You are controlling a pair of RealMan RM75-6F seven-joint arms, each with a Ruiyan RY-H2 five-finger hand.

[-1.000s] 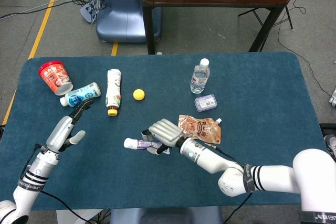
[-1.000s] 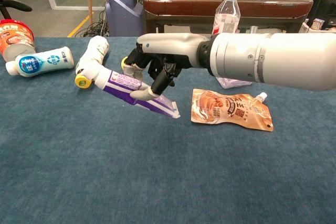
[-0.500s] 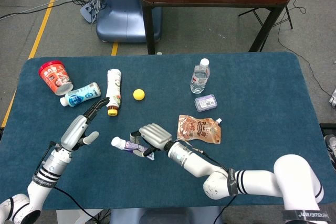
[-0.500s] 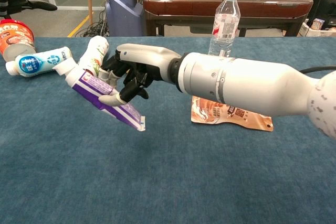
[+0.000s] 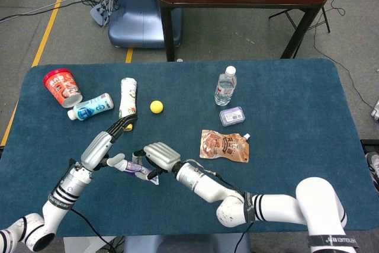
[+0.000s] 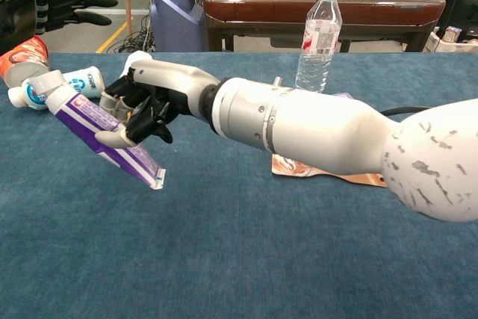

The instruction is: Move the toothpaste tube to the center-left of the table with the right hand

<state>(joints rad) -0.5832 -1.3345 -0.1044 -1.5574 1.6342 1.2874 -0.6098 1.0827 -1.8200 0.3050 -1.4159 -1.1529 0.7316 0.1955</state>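
**Tube in the right hand, above the left part of the desk**

While the right hand [image 6: 146, 102] grips the tube [image 6: 97, 132] with its fingers curled around the body, the tube is tilted, with its white cap [image 6: 46, 84] up and to the left and its flat end down near the blue desk [image 6: 239, 259]. In the head view the hand [image 5: 160, 156] is over the left-centre of the desk, and the tube [image 5: 133, 168] points to the left from it.

The left hand [image 5: 106, 143] is just beside the cap; its fingers are stretched out and apart, and it holds nothing. Whether it touches the cap I cannot tell.

Behind the left hand lie a white bottle [image 5: 128, 100], a smaller blue-labelled bottle [image 5: 90, 106] and a red cup [image 5: 61, 86] on its side. A yellow ball [image 5: 156, 106] is near the white bottle. Behind the right arm lie a brown pouch [image 5: 225, 146] and a small box [image 5: 232, 115], and a water bottle [image 5: 225, 86] stands upright.
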